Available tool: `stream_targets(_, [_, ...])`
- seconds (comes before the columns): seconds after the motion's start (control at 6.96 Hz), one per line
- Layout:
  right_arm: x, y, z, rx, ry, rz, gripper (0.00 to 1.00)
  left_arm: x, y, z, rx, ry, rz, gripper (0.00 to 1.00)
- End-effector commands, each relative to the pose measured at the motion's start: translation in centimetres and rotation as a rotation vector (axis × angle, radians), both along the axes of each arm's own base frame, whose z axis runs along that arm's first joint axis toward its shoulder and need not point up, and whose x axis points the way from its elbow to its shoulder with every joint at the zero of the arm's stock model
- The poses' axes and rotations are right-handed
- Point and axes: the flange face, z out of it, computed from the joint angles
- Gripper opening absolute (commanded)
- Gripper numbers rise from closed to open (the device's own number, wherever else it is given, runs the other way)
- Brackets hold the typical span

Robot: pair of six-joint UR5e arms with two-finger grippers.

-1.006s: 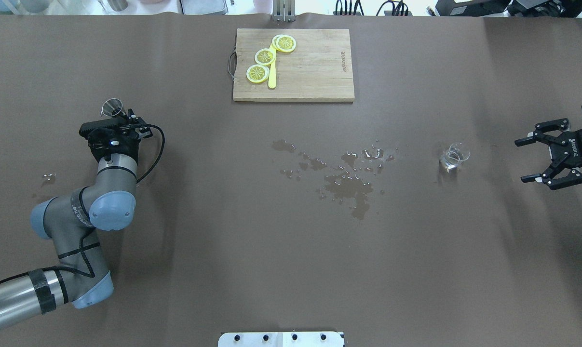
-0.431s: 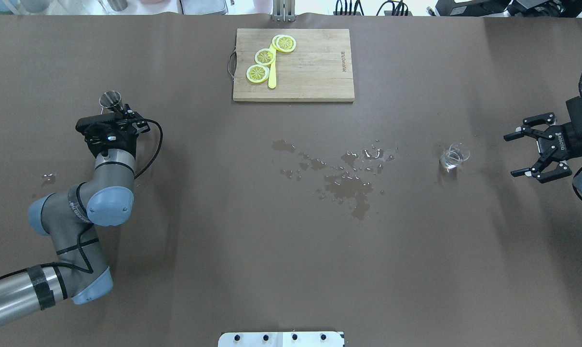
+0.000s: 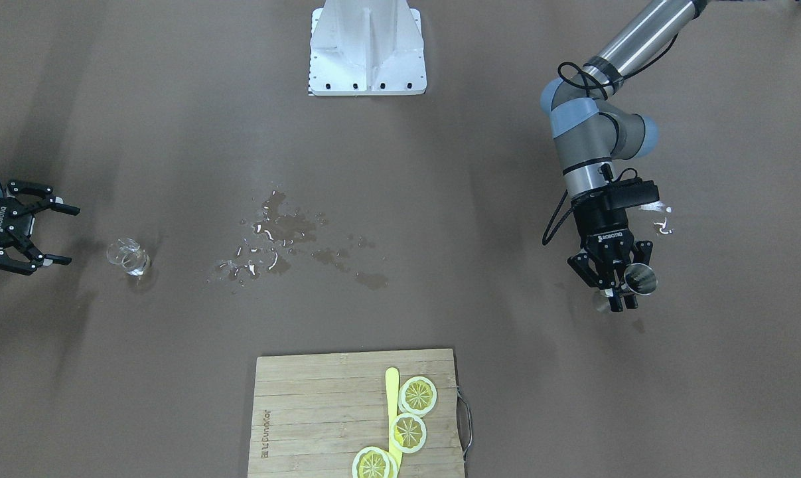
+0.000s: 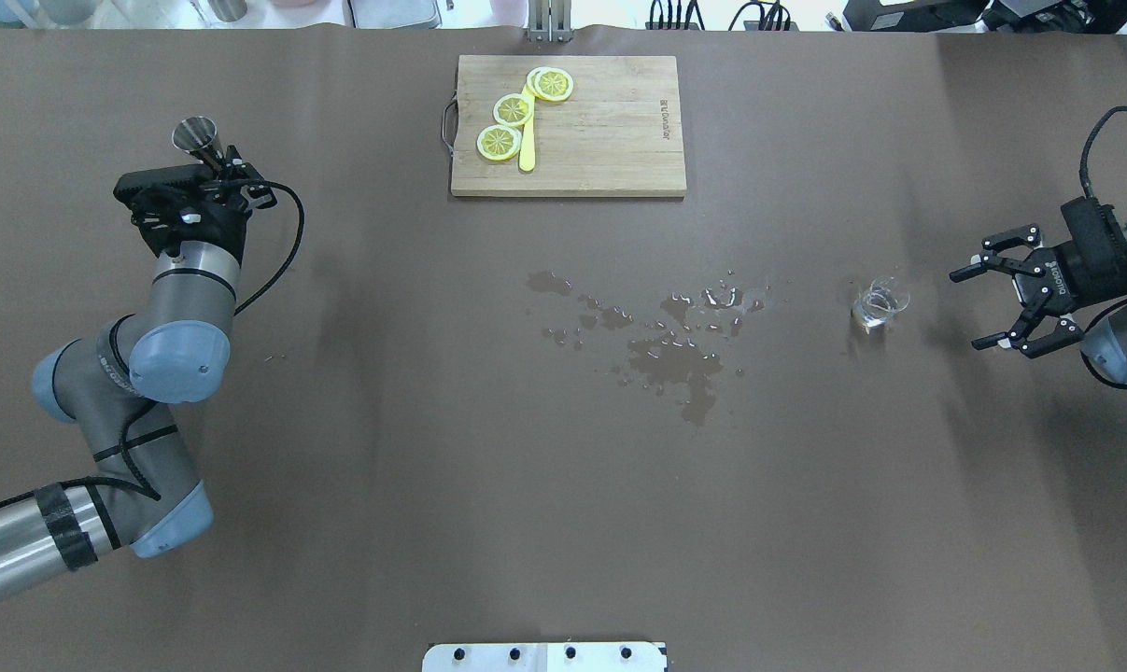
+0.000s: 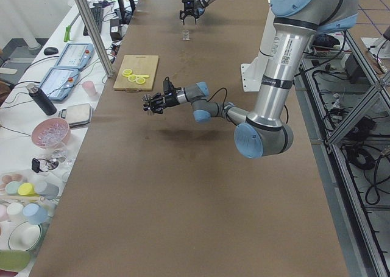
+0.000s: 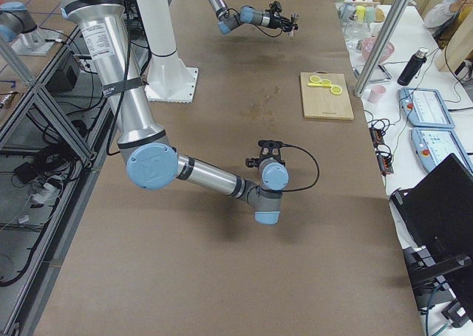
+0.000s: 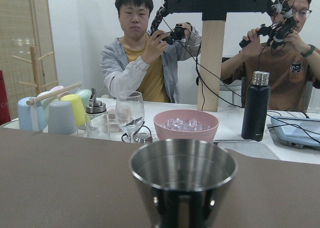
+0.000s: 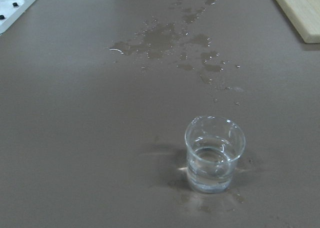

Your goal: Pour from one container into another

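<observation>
The steel jigger (image 4: 197, 134) is off the table, upright, with my left gripper (image 4: 212, 161) shut on its waist. In the left wrist view the jigger (image 7: 183, 183) fills the lower middle and its mouth looks dry. The front view shows the jigger (image 3: 641, 279) in the left gripper (image 3: 622, 293) above its shadow. The clear glass cup (image 4: 877, 306) stands on the table at the right, partly filled with clear liquid. My right gripper (image 4: 970, 310) is open beside it, a short gap away. The right wrist view shows the glass cup (image 8: 215, 160) dead ahead, and the front view shows the cup (image 3: 129, 257) near the right gripper (image 3: 68, 236).
Spilled liquid (image 4: 675, 350) lies in puddles at mid-table, between the two arms. A wooden cutting board (image 4: 610, 140) with lemon slices (image 4: 512, 110) and a yellow knife sits at the far edge. The white base plate (image 4: 544, 657) is at the near edge.
My left arm has carried the jigger farther from the robot and slightly left, higher off the table. My right gripper has moved left toward the glass cup, still open.
</observation>
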Motion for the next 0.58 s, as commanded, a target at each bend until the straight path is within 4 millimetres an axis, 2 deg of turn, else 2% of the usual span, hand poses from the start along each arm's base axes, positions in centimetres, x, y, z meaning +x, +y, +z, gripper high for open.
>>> stream_targets(0.0, [-1.6,0.1,0.3,0.043,-0.017,-0.031,0.99,-0.7,0.1,-3.1,0.150,-0.057,0.170,0.00])
stream_targets(0.14, [-2.3,-0.2,0.3,0.063,-0.017,-0.039,0.99,0.7,-0.6,-8.5,0.251,-0.111,0.232,0.00])
stream_targets(0.29, [-2.7,-0.4,0.4,0.064,-0.015,-0.044,0.99,2.2,-1.1,-12.7,0.309,-0.126,0.298,0.00])
stream_targets(0.43, [-3.1,-0.9,0.1,0.071,-0.016,-0.044,0.99,3.2,-0.7,-12.9,0.323,-0.116,0.409,0.00])
